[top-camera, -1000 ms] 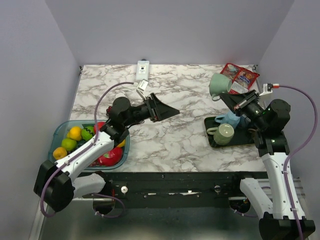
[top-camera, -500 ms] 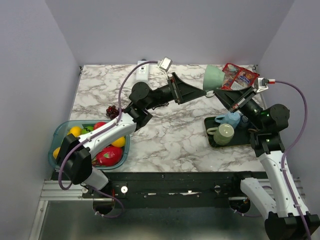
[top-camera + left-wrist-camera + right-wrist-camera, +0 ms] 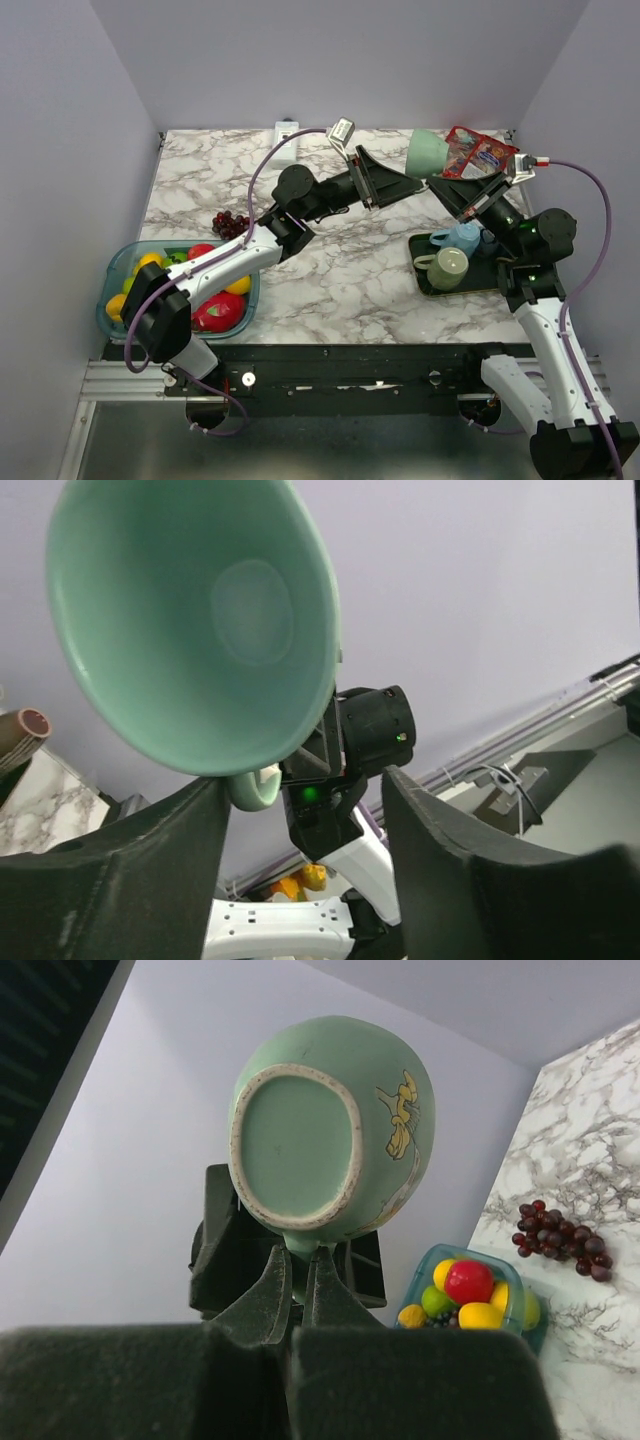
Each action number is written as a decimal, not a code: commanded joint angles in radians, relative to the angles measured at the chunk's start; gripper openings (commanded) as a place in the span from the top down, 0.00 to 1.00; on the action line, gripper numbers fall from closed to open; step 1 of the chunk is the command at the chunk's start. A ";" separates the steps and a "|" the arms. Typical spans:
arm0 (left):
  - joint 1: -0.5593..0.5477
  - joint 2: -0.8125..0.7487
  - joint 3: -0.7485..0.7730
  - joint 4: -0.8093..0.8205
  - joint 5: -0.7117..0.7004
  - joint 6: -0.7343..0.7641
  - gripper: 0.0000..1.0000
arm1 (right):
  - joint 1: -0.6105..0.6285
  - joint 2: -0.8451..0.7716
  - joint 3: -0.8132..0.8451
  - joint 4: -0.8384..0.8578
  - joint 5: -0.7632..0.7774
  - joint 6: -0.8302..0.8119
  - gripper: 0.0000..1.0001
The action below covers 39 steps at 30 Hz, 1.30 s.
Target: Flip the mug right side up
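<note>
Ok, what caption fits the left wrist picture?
Looking into the green mug, held aloft by the right gripper, past the open left gripper.

A fruit basket sits lower left on the desk, grapes above it. At right, a tray holds cups, with the mug and a packet higher.

No legible text, number or brand anywhere. Red snack packet: printed front, lettering too small to read. Mug: yellow figure motif on side, no readable lettering.
</note>
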State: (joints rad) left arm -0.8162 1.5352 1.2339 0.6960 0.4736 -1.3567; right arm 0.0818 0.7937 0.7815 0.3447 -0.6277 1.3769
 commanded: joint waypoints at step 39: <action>-0.011 -0.075 0.269 -1.006 -0.706 0.879 1.00 | 0.024 -0.077 0.108 -0.715 0.353 -0.567 0.00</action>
State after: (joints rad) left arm -0.8383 1.4990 1.4727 -0.1268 0.0151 -0.7197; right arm 0.1040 0.7219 0.8551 -0.1078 -0.4469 0.9409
